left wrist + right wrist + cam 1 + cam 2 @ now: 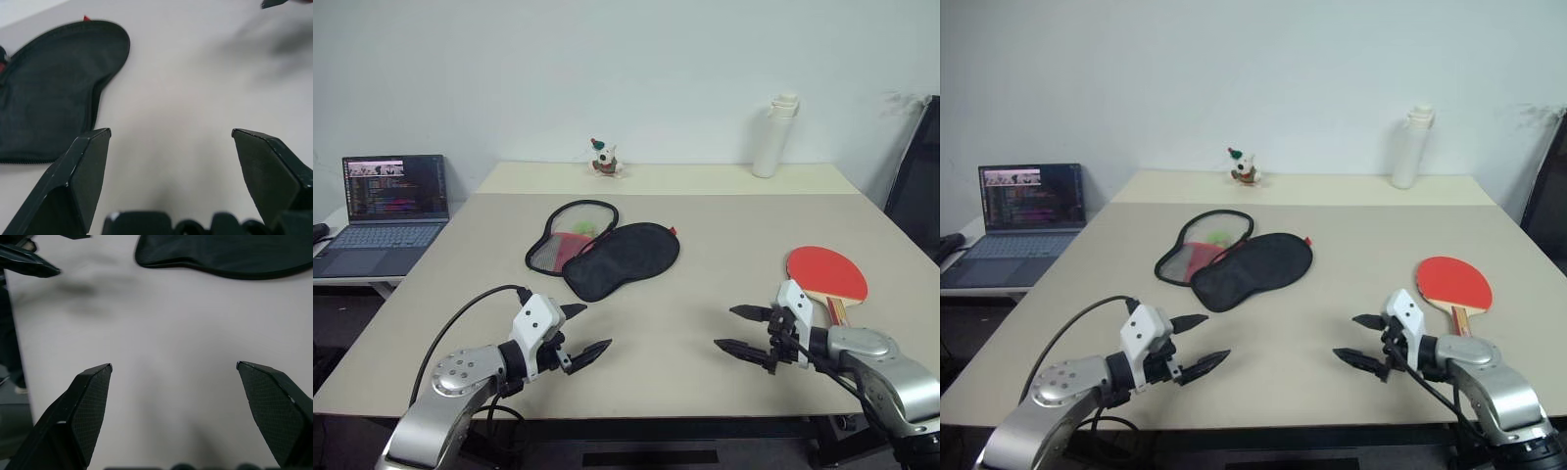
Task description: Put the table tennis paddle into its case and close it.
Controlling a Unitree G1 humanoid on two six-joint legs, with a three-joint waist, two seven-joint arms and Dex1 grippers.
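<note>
On the table (705, 215) the case (603, 251) lay opened near the middle, the table tennis paddle (827, 275) well to its right, the bottle (774, 136) and small figurine (603, 158) behind it, the laptop (387, 208) off to its left on a side surface.

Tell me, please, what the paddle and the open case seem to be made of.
The paddle: smooth, matte red face, probably rubber; the handle looks like striped wood. The case: soft black fabric, probably a synthetic textile, matte, lying limp with a zip along its edge; the opened flap looks like black mesh, since red shows through it.
</note>
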